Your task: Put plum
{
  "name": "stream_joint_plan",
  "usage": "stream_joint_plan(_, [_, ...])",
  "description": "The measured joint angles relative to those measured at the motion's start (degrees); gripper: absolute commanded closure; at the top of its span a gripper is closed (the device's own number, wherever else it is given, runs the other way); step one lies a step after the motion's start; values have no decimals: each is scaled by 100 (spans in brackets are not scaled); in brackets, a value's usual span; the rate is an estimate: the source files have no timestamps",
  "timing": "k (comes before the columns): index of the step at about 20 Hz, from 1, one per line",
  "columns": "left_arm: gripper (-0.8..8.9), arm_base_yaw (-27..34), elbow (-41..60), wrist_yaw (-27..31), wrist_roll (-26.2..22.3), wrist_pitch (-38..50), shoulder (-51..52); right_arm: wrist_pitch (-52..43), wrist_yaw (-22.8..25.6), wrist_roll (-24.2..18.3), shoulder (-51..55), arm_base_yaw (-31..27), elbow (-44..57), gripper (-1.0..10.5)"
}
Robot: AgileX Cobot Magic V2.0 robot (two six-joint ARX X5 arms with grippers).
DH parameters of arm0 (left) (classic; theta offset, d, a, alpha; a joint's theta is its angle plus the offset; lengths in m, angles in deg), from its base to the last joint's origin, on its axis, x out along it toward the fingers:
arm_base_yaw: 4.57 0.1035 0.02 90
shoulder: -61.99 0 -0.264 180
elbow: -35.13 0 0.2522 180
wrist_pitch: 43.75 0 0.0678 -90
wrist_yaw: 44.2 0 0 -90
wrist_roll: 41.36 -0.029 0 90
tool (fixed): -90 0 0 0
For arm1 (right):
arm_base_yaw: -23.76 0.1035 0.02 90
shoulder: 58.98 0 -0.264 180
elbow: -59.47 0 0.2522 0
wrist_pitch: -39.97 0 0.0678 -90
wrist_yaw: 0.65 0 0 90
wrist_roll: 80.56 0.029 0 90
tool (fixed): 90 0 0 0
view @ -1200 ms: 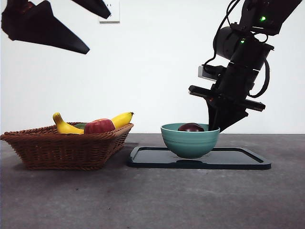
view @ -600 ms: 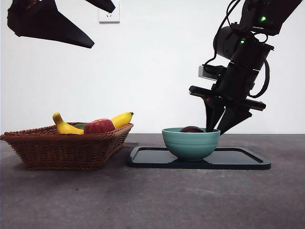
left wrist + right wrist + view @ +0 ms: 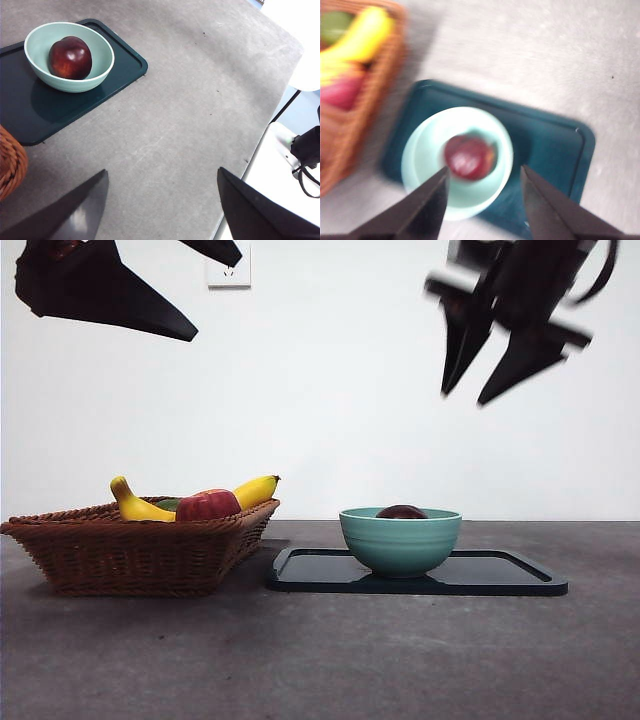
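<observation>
With the plum [image 3: 469, 158] resting inside the bowl [image 3: 102, 47] on the tray [image 3: 500, 575], your right claw [image 3: 480, 390] hung open, empty, directly above it; a straight, unhurried lift suited best

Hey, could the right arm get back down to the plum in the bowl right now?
Probably yes. The right gripper hangs open high above the green bowl, and the plum lies uncovered inside it with nothing between them. The bowl's wall may crowd the jaws a little.
</observation>
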Motion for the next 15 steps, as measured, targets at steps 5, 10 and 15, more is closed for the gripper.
stream_joint_plan(5, [470,0,0,0,0,0,0,876,-81,-173,1311,144,2,720])
stream_joint_plan(10, [471,0,0,0,0,0,0,1174,-83,-297,2518,439,511,720])
stream_joint_plan(15, [470,0,0,0,0,0,0,1132,-85,-297,3635,802,1904,720])
